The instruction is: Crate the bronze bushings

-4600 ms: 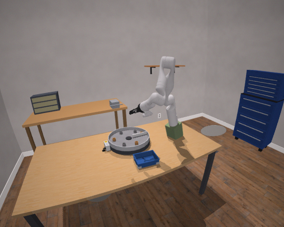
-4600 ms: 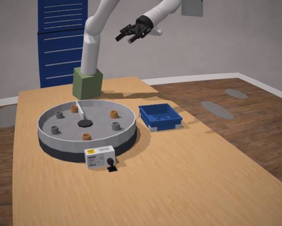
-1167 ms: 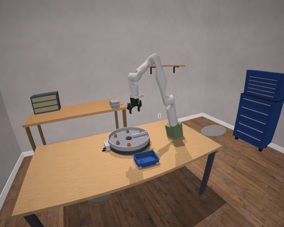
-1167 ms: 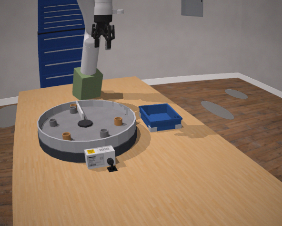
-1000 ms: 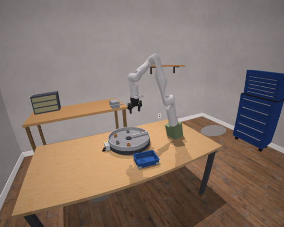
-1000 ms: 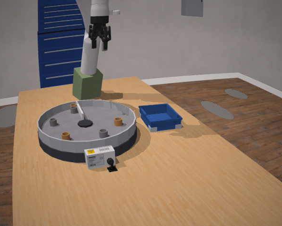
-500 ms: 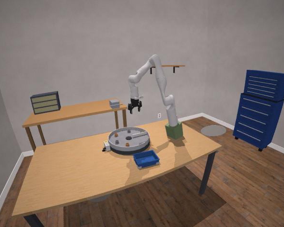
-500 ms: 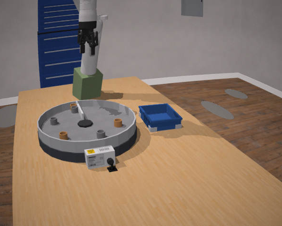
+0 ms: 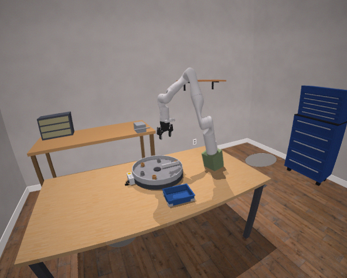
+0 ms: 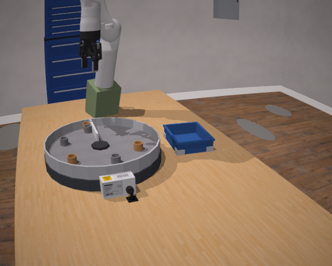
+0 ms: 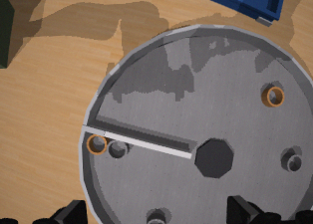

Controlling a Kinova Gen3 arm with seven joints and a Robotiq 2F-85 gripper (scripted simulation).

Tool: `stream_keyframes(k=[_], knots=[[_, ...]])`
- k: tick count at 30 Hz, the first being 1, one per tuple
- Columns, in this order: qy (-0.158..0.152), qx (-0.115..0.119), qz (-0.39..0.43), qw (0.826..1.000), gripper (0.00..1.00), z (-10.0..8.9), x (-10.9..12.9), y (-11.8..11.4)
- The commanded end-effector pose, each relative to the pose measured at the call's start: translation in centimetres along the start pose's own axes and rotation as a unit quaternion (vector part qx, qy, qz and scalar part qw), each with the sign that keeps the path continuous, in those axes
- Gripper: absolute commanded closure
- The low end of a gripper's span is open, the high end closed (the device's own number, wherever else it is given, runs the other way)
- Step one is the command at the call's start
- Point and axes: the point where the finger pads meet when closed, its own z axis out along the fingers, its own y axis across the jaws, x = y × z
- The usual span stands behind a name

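Note:
The round grey turning table (image 10: 101, 148) sits mid-table and also shows in the wrist view (image 11: 205, 149). Three bronze bushings stand on it: one on the right (image 10: 138, 145), one at the front left (image 10: 72, 158), and one at the back by the white divider bar (image 10: 86, 124), touching a grey bushing (image 10: 87, 129). Two more grey bushings (image 10: 64, 141) (image 10: 115, 157) stand on the disc. The wrist view shows two bronze ones (image 11: 273, 95) (image 11: 97, 143). The blue crate (image 10: 188, 137) is empty. My gripper (image 10: 89, 61) hangs open and empty, high above the table's back part.
A white control box (image 10: 117, 184) with a black knob sits against the turning table's front rim. The arm's green base block (image 10: 103, 99) stands just behind the turning table. A side table (image 9: 89, 136) and a blue tool cabinet (image 9: 319, 131) stand away from the work table.

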Motion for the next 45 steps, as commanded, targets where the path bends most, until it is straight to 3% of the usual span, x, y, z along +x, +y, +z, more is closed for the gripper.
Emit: stream_keyframes(k=[1,10,15,27,32,45], knots=[[0.008,-0.005,0.008,1.000,0.00,0.3,-0.3,-0.4],[0.008,-0.005,0.008,1.000,0.00,0.3,-0.3,-0.4],[0.009,-0.005,0.008,1.000,0.00,2.5,-4.3,-3.6],[0.009,-0.005,0.008,1.000,0.00,2.5,-4.3,-3.6],[0.009,-0.005,0.008,1.000,0.00,4.6,-8.2,-6.9],[0.009,-0.005,0.008,1.000,0.00,4.6,-8.3,-6.9]])
